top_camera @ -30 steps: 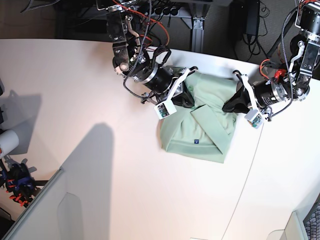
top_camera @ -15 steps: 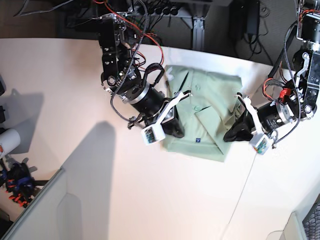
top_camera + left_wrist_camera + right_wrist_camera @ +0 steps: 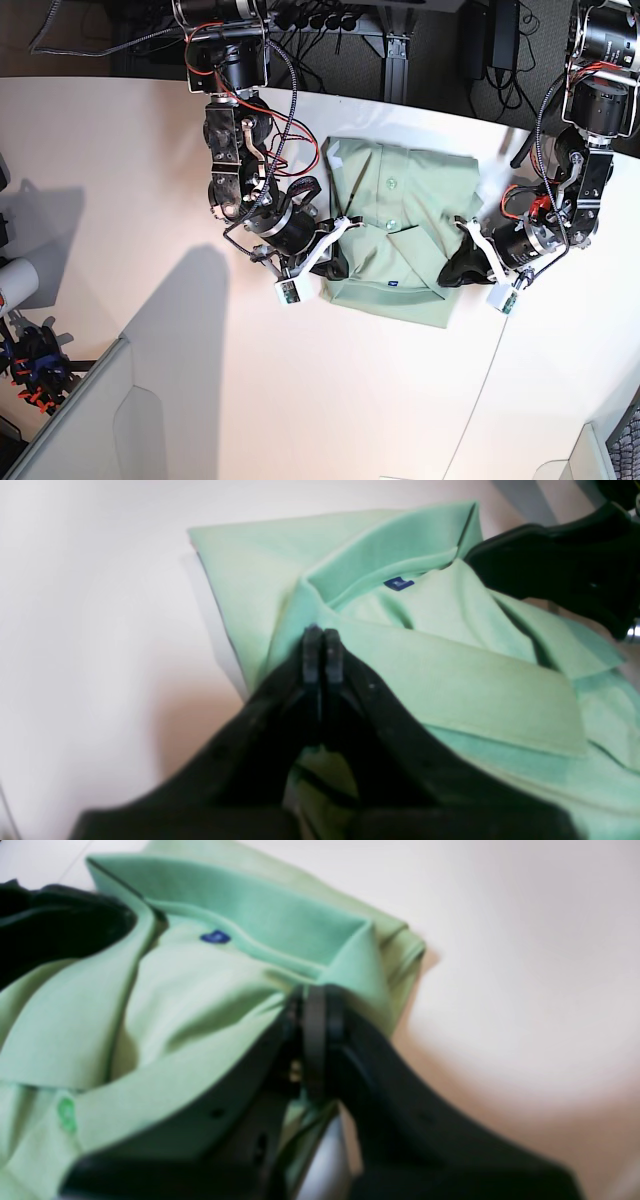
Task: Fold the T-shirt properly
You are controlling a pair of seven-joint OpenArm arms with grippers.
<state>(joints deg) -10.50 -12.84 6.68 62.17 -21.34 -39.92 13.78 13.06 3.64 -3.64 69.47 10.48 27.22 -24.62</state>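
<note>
Both arms have swung down to the collar end of the T-shirt [image 3: 395, 235], now a flat soft-knit rectangle on the white tabletop [image 3: 150, 180]. Right end effector [image 3: 335, 268] and left end effector [image 3: 458, 272] are clenched at opposite edges; whether either pinches fabric is unclear.

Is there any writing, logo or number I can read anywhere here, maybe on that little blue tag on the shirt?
No text can be read in these pictures.
Blue tag inside the collar of the T-shirt: too small and blurred to read; it shows only as a blue patch.
Buttons on the T-shirt: plain, no marking visible.
Small white boxes on the robot arms: no readable label.
</note>
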